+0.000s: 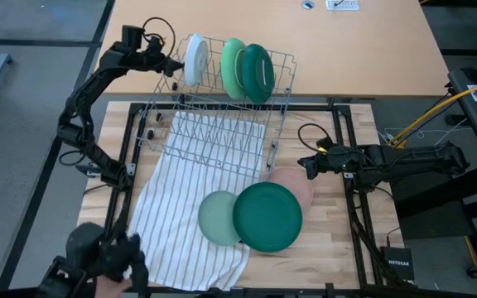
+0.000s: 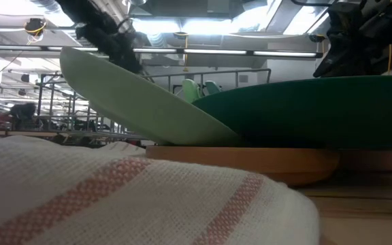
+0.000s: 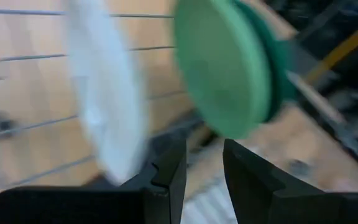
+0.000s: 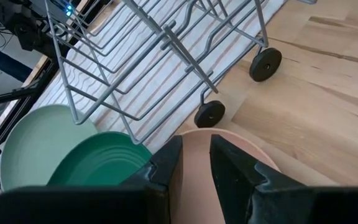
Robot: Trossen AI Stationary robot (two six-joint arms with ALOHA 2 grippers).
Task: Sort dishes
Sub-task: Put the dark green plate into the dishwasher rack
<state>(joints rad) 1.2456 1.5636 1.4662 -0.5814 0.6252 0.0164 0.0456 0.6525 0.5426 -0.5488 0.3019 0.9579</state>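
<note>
Three plates stand on edge in the grey wire rack (image 1: 222,124): a white one (image 1: 195,60), a light green one (image 1: 233,68) and a dark green one (image 1: 257,73). My left gripper (image 1: 175,66) is beside the white plate (image 3: 104,93), open by a narrow gap (image 3: 204,162) and empty. On the table a second dark green plate (image 1: 267,217) lies over a pale mint plate (image 1: 220,217) and a pink plate (image 1: 298,184). The mint plate (image 2: 135,95) is tilted, its lower edge on the pink plate (image 2: 250,160). My right gripper (image 1: 303,164) is open, its fingers (image 4: 196,142) over the pink plate's far rim (image 4: 195,186). My right gripper stands over the pink plate's rim, coming slanting from the table's right. I cannot tell whether its fingertips touch the plate.
A white striped cloth (image 1: 189,215) lies under the rack and reaches the table's near edge (image 2: 114,197). The rack's small black wheels (image 4: 266,62) stand on bare wood close to the pink plate. A dark device (image 1: 98,257) sits at the near right corner.
</note>
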